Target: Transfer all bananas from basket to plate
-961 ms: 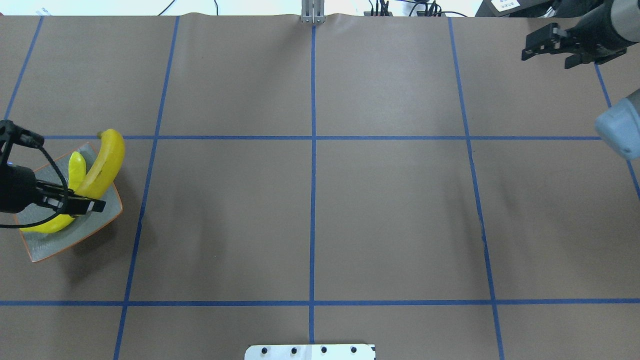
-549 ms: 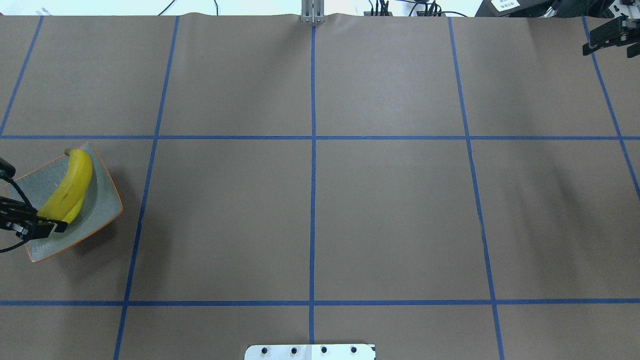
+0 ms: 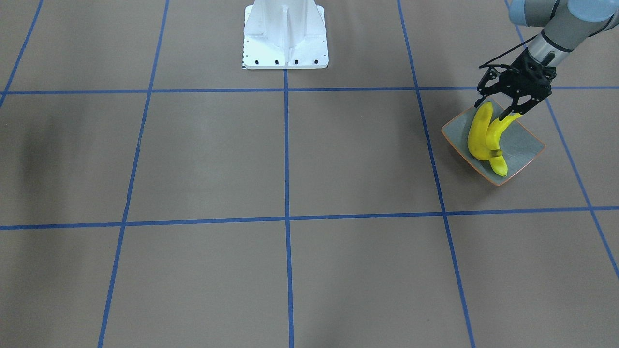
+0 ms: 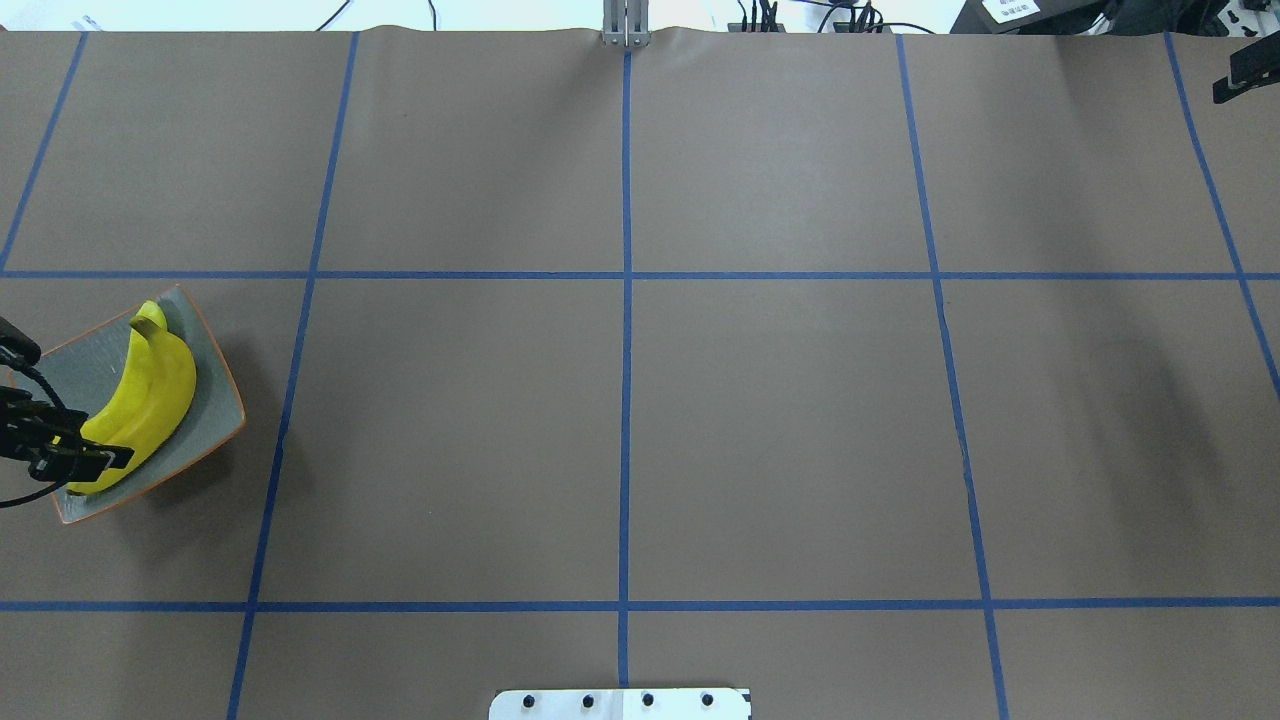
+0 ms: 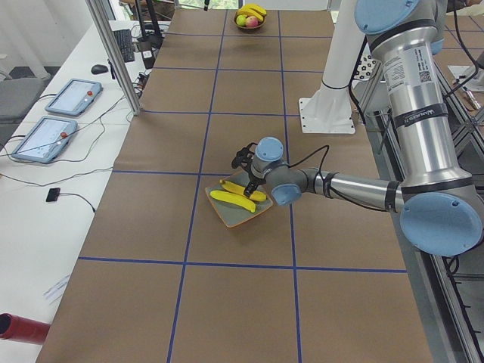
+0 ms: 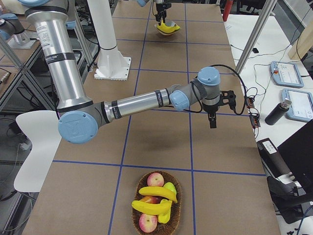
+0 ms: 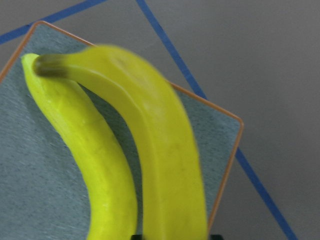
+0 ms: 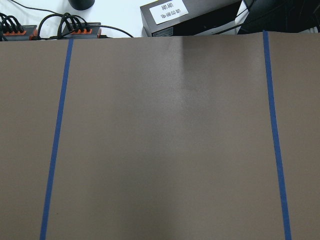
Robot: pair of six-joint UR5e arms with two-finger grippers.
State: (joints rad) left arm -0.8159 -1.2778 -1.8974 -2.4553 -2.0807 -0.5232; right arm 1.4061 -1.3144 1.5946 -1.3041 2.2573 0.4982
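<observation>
Fingers [image 3: 512,108] of the left gripper [image 3: 492,110] look parted, straddling the banana ends, probably not pinching. Two bananas [image 4: 140,395] lie side by side on the plate [image 4: 212,405]; more sit in the basket [image 6: 177,205]. Right gripper [image 6: 211,120]: wide open. Brown papered table [image 4: 780,430], blue tape grid [image 4: 625,400], tablets [image 5: 44,138] on a white side desk [image 5: 30,197]. Half a second ago one banana lay atop the other.
</observation>
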